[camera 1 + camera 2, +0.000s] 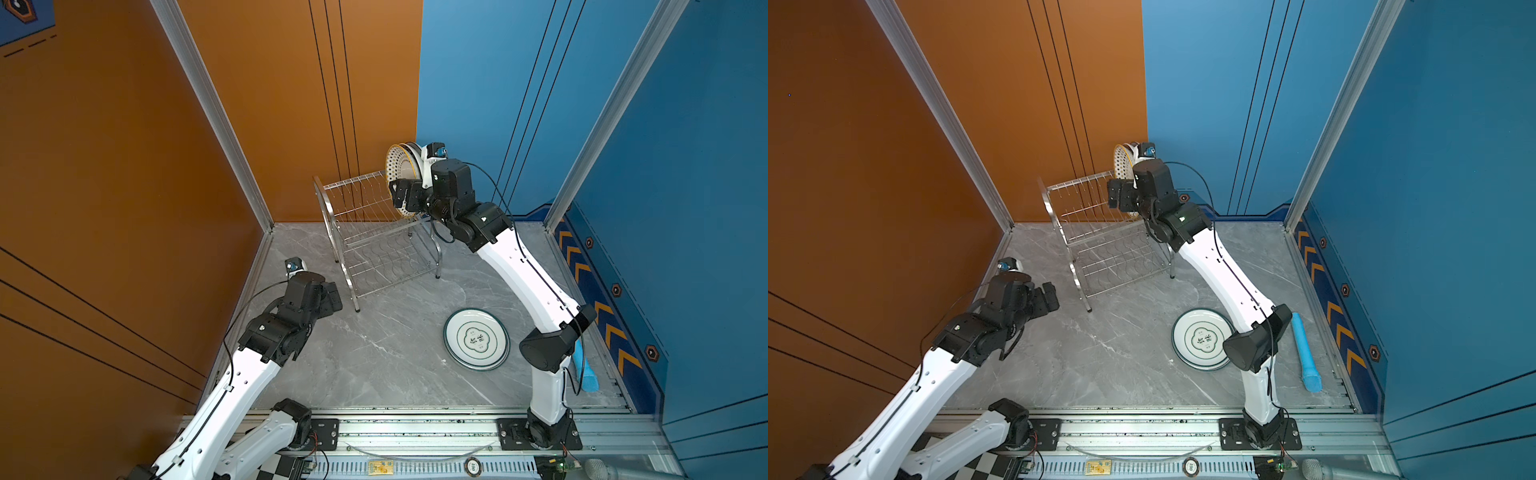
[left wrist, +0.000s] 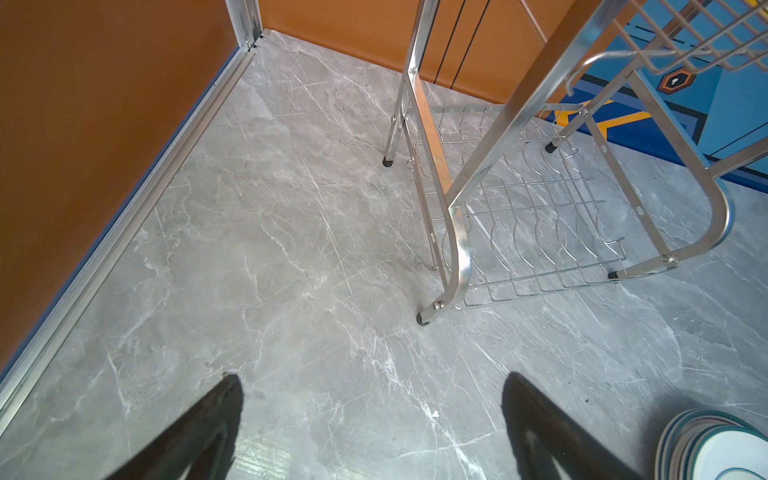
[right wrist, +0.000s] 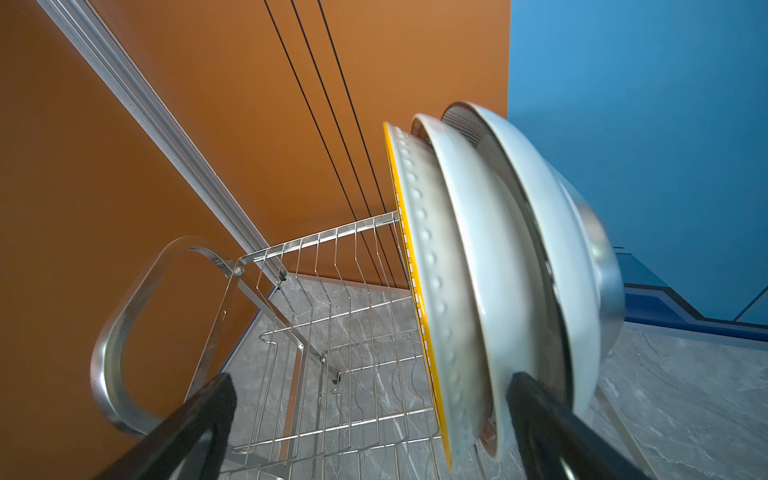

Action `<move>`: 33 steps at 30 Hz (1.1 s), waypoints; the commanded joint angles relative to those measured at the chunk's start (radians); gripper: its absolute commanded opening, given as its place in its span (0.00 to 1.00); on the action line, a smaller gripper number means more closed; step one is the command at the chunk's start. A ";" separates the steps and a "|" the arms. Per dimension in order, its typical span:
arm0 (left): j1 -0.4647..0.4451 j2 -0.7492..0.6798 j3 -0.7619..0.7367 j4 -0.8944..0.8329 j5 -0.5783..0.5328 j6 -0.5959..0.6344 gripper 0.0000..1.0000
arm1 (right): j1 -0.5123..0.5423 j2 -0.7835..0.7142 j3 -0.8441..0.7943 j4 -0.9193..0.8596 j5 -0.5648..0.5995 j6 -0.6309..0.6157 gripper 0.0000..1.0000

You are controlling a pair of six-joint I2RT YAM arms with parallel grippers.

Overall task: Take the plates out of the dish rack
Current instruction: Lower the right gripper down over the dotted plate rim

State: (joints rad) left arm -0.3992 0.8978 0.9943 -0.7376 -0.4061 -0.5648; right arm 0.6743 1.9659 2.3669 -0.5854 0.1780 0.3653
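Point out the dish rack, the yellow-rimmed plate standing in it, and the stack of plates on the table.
dish rack [image 1: 361, 195]: in a top view, on the bare upper-tier wires.
yellow-rimmed plate [image 3: 436, 270]: right wrist view, on its white beaded side.
stack of plates [image 1: 476, 338]: in a top view, on the top plate's centre.

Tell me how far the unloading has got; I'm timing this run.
Done: a stack of plates lies on the table, a teal-rimmed plate on top. In hand: the right gripper is open at the yellow-rimmed plate in the dish rack, nothing gripped; the left gripper is open and empty over the table. Left: three plates stand in the rack's upper tier; the lower tier holds none.
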 commanded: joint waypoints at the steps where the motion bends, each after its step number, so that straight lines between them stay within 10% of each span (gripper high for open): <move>1: 0.012 0.003 0.029 -0.023 0.025 0.016 0.98 | -0.004 0.015 0.028 -0.014 -0.024 0.018 1.00; 33: 0.034 0.032 0.016 0.001 0.062 0.019 0.98 | 0.021 0.002 0.032 -0.027 0.019 -0.009 1.00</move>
State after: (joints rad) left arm -0.3767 0.9245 0.9947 -0.7349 -0.3614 -0.5648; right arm 0.6884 1.9697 2.3745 -0.5880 0.1833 0.3714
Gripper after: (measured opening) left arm 0.979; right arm 0.999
